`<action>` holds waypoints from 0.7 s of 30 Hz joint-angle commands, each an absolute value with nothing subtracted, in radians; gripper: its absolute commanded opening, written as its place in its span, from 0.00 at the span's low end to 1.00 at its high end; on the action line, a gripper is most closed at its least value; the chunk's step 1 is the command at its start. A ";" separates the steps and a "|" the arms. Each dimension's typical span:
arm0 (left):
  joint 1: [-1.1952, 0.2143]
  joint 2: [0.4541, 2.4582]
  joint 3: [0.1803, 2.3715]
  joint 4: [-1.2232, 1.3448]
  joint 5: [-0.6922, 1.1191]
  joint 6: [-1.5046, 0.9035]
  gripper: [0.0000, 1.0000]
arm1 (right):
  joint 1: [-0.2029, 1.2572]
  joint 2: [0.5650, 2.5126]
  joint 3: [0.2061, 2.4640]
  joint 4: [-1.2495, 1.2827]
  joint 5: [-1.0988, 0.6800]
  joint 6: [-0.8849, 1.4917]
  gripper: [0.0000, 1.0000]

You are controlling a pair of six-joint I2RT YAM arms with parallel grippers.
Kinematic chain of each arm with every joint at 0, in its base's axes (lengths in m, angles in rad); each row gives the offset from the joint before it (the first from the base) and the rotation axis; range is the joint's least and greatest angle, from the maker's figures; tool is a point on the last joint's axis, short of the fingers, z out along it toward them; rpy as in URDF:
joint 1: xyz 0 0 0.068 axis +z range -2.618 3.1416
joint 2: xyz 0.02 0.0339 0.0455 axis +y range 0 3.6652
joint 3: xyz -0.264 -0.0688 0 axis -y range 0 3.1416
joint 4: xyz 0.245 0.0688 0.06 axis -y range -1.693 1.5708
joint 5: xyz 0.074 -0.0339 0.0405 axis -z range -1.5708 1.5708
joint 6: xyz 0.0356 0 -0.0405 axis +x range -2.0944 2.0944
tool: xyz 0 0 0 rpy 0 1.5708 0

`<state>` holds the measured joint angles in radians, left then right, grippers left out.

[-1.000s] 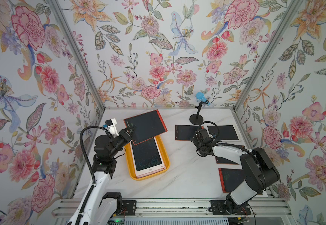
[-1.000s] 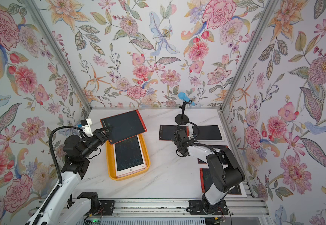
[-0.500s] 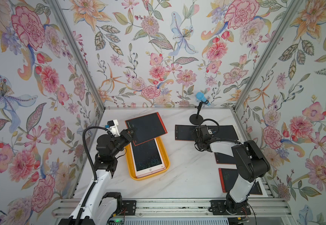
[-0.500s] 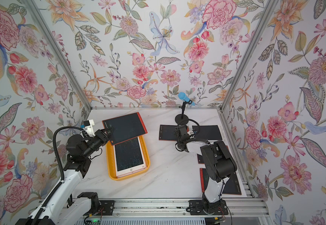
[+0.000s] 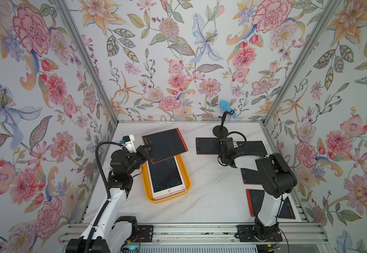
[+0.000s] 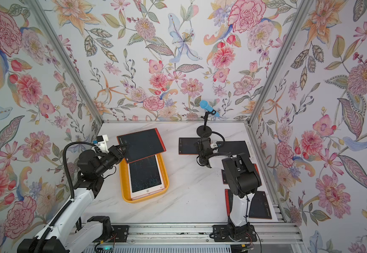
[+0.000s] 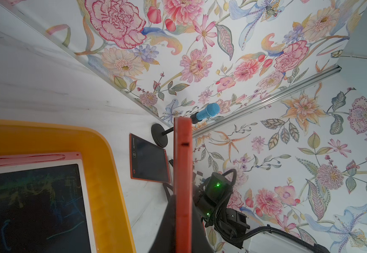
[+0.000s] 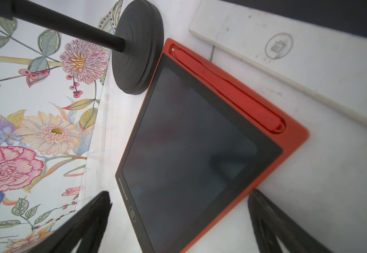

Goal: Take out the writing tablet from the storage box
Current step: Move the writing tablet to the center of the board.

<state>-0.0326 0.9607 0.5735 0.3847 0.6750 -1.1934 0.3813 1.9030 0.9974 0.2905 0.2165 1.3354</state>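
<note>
Cradling a pink tablet [image 5: 167, 175], the storage box [image 5: 144, 186] underlies the writing tablet [image 5: 167, 144] — clamped by left gripper [image 5: 148, 151], seemingly lengthwise along the bench [image 5: 211, 186] far edge; right gripper [image 8: 179, 195] agape.

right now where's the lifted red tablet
In both top views the red tablet is clamped in the left gripper, hanging over the far end of the storage box.
</note>
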 commanded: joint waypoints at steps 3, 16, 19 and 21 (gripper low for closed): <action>-0.027 0.957 0.587 0.433 0.678 -1.177 0.00 | 0.365 1.972 0.967 0.165 0.183 1.348 1.00; -0.030 0.917 0.583 0.404 0.672 -1.174 0.00 | 0.345 1.962 1.033 0.109 0.202 1.264 1.00; -0.035 0.911 0.583 0.398 0.673 -1.172 0.00 | 0.340 1.973 1.042 0.108 0.189 1.260 1.00; -0.037 0.907 0.587 0.390 0.673 -1.170 0.00 | 0.339 1.974 1.036 0.128 0.178 1.262 1.00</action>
<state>-0.0330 0.9302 0.5735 0.3779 0.6739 -1.1893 0.3538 1.9179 1.0489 0.2222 0.1970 1.2682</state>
